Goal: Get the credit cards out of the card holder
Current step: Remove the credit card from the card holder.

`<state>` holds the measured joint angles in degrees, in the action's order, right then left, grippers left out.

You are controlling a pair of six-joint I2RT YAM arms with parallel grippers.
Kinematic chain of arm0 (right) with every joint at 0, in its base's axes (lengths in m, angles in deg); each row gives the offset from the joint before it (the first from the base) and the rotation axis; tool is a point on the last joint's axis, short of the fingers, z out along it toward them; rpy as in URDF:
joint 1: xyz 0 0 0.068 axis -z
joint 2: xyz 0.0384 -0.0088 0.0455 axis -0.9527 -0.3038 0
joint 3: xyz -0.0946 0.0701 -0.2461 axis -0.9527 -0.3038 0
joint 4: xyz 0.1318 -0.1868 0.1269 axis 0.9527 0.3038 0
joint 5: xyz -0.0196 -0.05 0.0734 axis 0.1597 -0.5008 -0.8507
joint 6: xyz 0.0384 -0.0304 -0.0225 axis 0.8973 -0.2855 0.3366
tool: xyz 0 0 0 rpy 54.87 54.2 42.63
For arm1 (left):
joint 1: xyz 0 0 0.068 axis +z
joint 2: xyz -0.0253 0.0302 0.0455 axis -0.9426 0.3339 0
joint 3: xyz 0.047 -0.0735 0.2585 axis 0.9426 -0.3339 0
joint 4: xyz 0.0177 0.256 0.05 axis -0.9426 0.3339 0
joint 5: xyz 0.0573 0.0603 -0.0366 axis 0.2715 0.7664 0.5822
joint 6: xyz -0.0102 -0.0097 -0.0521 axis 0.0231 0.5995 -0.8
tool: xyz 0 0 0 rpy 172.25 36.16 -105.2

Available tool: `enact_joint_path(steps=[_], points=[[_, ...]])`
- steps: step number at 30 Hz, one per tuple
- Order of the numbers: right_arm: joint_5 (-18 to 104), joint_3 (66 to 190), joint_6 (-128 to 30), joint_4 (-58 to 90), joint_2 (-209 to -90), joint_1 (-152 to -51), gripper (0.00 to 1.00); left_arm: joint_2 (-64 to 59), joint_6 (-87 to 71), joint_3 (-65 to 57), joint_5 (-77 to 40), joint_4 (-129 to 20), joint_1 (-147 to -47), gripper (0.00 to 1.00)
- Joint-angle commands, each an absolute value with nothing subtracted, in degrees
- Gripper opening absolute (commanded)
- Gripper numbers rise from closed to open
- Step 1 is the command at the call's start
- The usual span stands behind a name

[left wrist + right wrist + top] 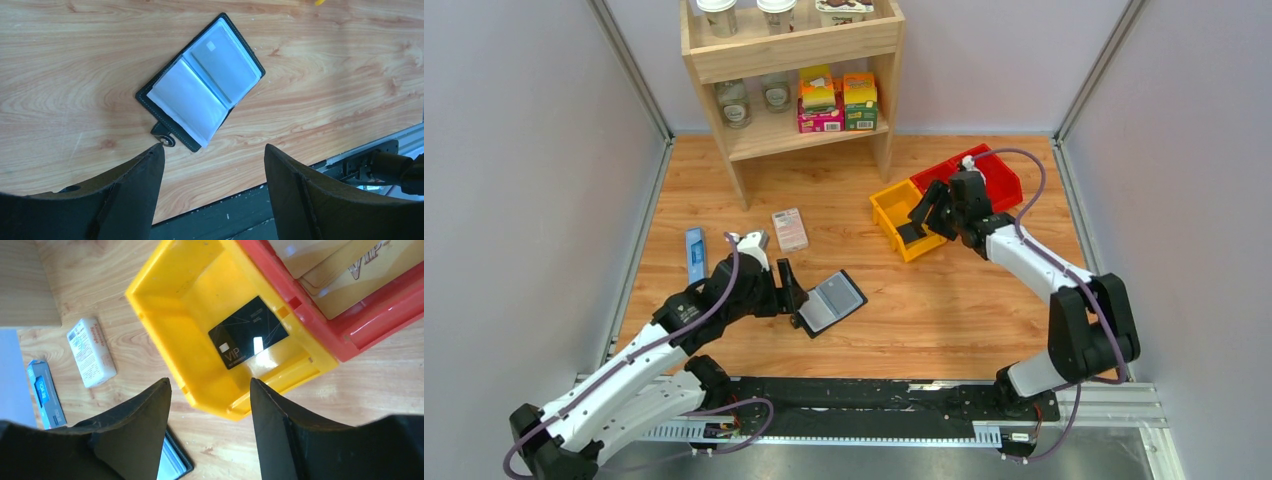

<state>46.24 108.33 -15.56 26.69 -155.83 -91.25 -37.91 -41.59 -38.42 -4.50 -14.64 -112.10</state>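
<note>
The card holder (834,300) lies open on the wooden table, its grey-blue clear pockets facing up and its snap tab toward my left arm. In the left wrist view the card holder (200,85) shows a grey credit card (222,55) inside its far pocket. Another credit card (248,332), black and marked VIP, lies flat in the yellow bin (170,305). My left gripper (795,298) is open and empty, and both fingertips are well above the table. My right gripper (210,382) is open and empty above the yellow bin's near edge.
A red bin (999,178) with gold cards (345,270) adjoins the yellow bin (884,207). A pink-and-white box (789,229) and a narrow blue box (695,254) lie left of centre. A wooden shelf (789,60) with jars and cartons stands at the back.
</note>
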Motion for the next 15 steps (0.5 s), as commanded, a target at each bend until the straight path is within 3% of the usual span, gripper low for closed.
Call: enact_joint_path(steps=[1,12,15], points=[[53.61,109.12,-22.86,30.21,-148.6,-96.03,0.62,-34.62,-42.96,-36.5,-6.76,-20.42,-112.16,0.8],[44.04,103.49,-30.7,24.5,-144.8,-113.96,0.58,-22.49,-42.78,-36.58,-7.99,-30.88,-113.3,0.54],[43.33,104.02,-30.7,24.76,-148.14,-118.09,0.57,-20.03,-43.31,-38.86,-7.47,-32.9,-113.39,0.53]])
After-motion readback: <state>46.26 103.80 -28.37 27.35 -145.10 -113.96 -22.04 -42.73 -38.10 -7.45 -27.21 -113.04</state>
